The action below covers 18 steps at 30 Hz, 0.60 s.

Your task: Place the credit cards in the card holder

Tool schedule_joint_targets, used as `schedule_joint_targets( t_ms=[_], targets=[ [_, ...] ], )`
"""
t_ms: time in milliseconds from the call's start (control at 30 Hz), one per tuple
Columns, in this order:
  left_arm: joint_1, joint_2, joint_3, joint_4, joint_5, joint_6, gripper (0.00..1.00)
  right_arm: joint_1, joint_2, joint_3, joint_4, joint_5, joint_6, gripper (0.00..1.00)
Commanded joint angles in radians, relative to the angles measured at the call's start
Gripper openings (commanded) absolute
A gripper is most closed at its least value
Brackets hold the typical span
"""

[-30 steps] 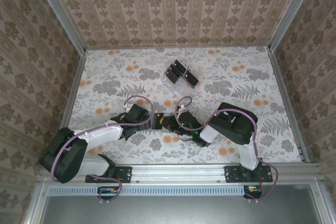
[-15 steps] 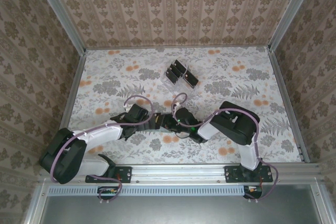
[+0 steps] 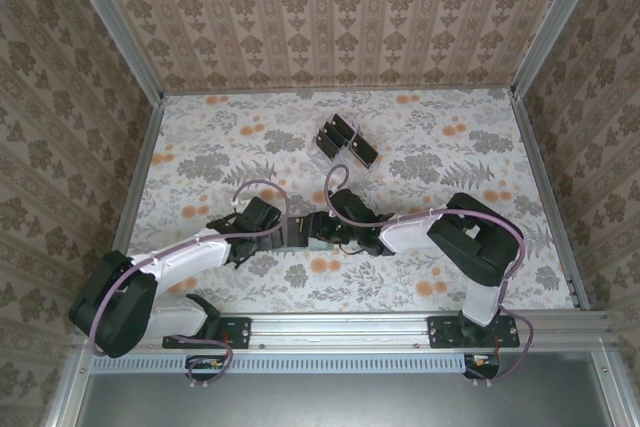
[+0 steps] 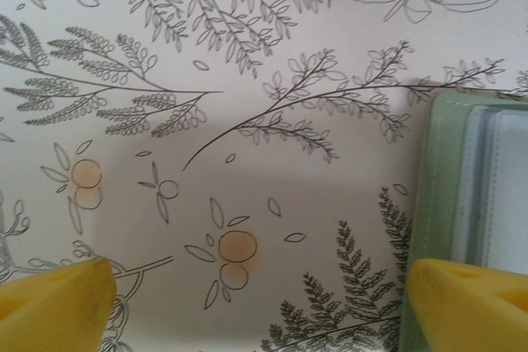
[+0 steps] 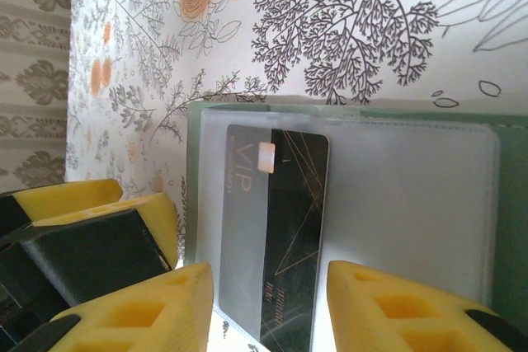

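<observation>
Left of the holder, the left gripper (image 4: 264,302) hangs low over the table with its jaws wide apart and nothing between them. One yellow finger sits on the holder's near-left edge, the other well out over bare cloth. The holder (image 5: 412,204) lies flat and open, a green rim around clear pockets, between the two grippers.

A dark card (image 5: 285,204) marked VIP rests in the holder's left half. Its left side looks filmed over, as if partly under the clear pocket. I cannot tell how deep it sits.

The right gripper (image 5: 268,286) is over the holder's right side. Its jaws are spread to either side of the card and not clamping it.

I'd judge the step to be seating this card in the pocket. To do it well, the left finger should pin the rim so the holder cannot skate. The right gripper should then push the card flat along the pocket's line, squarely, so no corner snags the film. A tilted push would likely lift the film or drag the whole holder.

Beyond the holder, well apart, a clear rack (image 3: 343,142) has more dark cards standing in it.

The table (image 3: 450,147) is covered in pale cloth printed with grey ferns and orange flowers, which looks smooth and slippery. Damask-papered walls (image 3: 330,7) close it in on three sides behind metal framing.
</observation>
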State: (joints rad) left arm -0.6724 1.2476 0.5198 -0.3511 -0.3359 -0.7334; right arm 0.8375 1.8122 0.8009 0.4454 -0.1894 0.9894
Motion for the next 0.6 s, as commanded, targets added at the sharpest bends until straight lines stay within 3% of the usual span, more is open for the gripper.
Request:
schedule_joint_targets(
  t_ms=[0, 567],
  targets=[
    [0.007, -0.011, 0.011, -0.044, -0.025, -0.036, 1.0, -0.003, -0.025, 0.047, -0.137, -0.005, -0.066, 0.38],
    [0.009, 0.024, -0.036, -0.002, -0.007, -0.057, 1.0, -0.002, 0.077, 0.163, -0.223, -0.038, -0.084, 0.35]
  ],
)
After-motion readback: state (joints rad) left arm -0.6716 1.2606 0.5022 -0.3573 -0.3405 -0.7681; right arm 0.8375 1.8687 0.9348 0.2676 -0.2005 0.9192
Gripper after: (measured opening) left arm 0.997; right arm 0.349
